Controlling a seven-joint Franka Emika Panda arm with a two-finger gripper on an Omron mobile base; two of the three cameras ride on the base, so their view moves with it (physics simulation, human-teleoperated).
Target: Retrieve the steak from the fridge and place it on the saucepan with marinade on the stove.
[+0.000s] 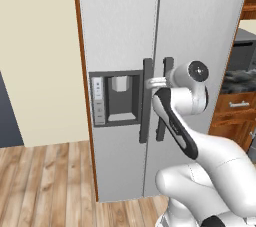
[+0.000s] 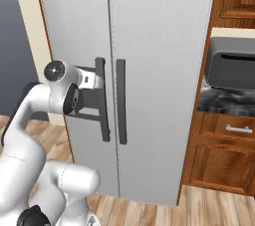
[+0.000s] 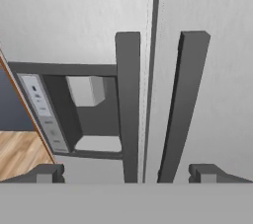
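Note:
The silver-grey fridge (image 1: 200, 31) (image 2: 159, 31) (image 3: 74, 11) stands in front of me with both doors closed. Two dark vertical bar handles flank the seam: the left handle (image 1: 147, 101) (image 2: 102, 100) (image 3: 128, 94) and the right handle (image 1: 168, 63) (image 2: 121, 100) (image 3: 185, 94). My gripper (image 1: 152, 82) (image 2: 94, 81) (image 3: 127, 173) hovers close before the handles at mid height, open and holding nothing; both handles lie between its fingertips in the hand view. The steak is hidden behind the closed doors. The saucepan, marinade and stove are out of view.
A water dispenser recess (image 1: 117, 98) (image 3: 89, 114) sits in the left door. Right of the fridge, a grey toaster oven (image 2: 231, 63) rests on a dark counter above wooden drawers (image 2: 239, 129). Wood floor (image 1: 45, 181) and a beige wall lie to the left.

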